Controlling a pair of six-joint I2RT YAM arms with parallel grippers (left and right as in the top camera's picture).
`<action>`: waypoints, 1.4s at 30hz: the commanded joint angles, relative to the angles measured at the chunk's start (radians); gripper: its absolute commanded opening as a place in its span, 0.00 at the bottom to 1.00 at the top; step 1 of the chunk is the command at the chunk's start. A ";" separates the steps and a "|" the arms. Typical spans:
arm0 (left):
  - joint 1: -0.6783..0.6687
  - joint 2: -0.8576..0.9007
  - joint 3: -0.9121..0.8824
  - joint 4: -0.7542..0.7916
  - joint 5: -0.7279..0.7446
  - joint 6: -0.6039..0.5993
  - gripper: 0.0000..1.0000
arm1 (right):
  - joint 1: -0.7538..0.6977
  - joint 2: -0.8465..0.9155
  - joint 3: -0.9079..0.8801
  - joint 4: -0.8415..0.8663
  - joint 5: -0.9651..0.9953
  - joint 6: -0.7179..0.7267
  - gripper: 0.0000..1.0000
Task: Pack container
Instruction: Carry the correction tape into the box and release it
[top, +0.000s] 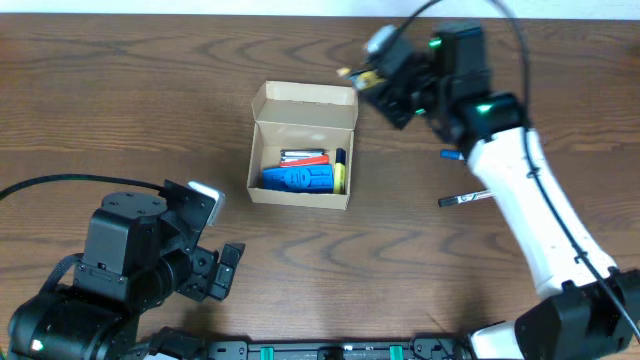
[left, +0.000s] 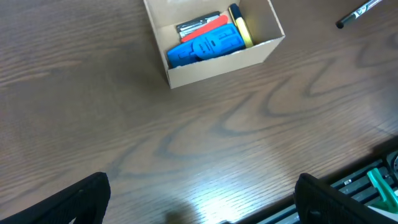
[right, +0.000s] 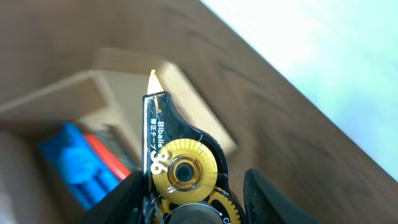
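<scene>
Right end effector (top: 372, 78) grips a black-and-yellow correction tape dispenser (right: 180, 165) just beside the tan cardboard container (top: 300, 197); left end effector (left: 202, 202) spread wide

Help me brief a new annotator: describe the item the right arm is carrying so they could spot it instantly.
Find the open cardboard box on the table; the right gripper hovers beside its far right corner. Between its fingers is a correction tape dispenser: black shell, yellow gear wheel, pointed white tip, unlike the slim black marker nearby.
</scene>
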 joint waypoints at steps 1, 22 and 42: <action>0.003 0.001 0.014 -0.003 0.011 0.006 0.95 | 0.082 0.040 -0.001 -0.008 0.002 -0.013 0.40; 0.003 0.001 0.014 -0.003 0.011 0.006 0.95 | 0.324 0.347 -0.001 0.044 0.049 -0.105 0.42; 0.003 0.001 0.014 -0.003 0.011 0.006 0.95 | 0.311 0.244 0.006 0.071 0.091 -0.042 0.75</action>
